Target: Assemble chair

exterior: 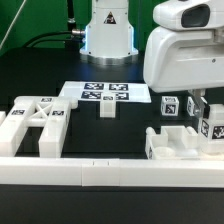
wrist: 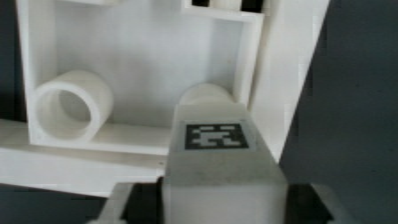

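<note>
No letters, numbers or brand names can be read anywhere. Apart from a triangular warning sign on the robot base, the only signs are black-and-white square coded tags. Several are printed on the marker board [exterior: 103,93], some sit on the X-braced frame [exterior: 35,122], the small cubes [exterior: 171,105] carry them too, and one shows on the long chair piece [wrist: 222,175] in the wrist view.

Wide exterior view; wrist view near chair piece [wrist: 222,150]

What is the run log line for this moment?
stage: grasp | gripper: straddling glossy white tagged plastic chair piece | grip: unclear | white X-braced frame: lying apart
</note>
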Controlling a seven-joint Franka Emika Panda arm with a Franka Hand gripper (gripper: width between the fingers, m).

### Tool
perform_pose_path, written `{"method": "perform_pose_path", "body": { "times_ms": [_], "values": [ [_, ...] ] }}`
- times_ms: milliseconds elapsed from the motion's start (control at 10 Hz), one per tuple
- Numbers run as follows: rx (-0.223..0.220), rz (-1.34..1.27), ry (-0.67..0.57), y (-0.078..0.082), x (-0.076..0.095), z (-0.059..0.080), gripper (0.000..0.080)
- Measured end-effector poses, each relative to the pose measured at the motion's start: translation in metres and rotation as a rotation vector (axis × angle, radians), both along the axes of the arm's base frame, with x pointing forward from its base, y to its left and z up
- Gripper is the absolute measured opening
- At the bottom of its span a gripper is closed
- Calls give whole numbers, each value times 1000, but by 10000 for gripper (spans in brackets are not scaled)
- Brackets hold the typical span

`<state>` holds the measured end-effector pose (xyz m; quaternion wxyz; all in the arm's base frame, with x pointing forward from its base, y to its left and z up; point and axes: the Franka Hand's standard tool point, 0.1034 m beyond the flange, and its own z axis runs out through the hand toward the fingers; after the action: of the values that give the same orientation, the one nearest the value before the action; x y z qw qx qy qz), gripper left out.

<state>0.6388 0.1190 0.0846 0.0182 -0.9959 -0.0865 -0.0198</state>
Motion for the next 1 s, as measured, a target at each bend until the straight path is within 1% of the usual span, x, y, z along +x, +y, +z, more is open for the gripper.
{"method": "perform_pose_path", "body": {
  "times_ms": [200,300,500,600,800,1000],
  "values": [
    [9,-58,-1,0,0,0,284],
    [25,-140,-7,0,2,0,284],
    [64,-489,-14,-1,2,-1,284],
    [69,-583,-8,0,2,-1,284],
    [75,-673,-2,0,2,-1,284],
    [90,-816,11,0,2,-1,284]
  ]
}}
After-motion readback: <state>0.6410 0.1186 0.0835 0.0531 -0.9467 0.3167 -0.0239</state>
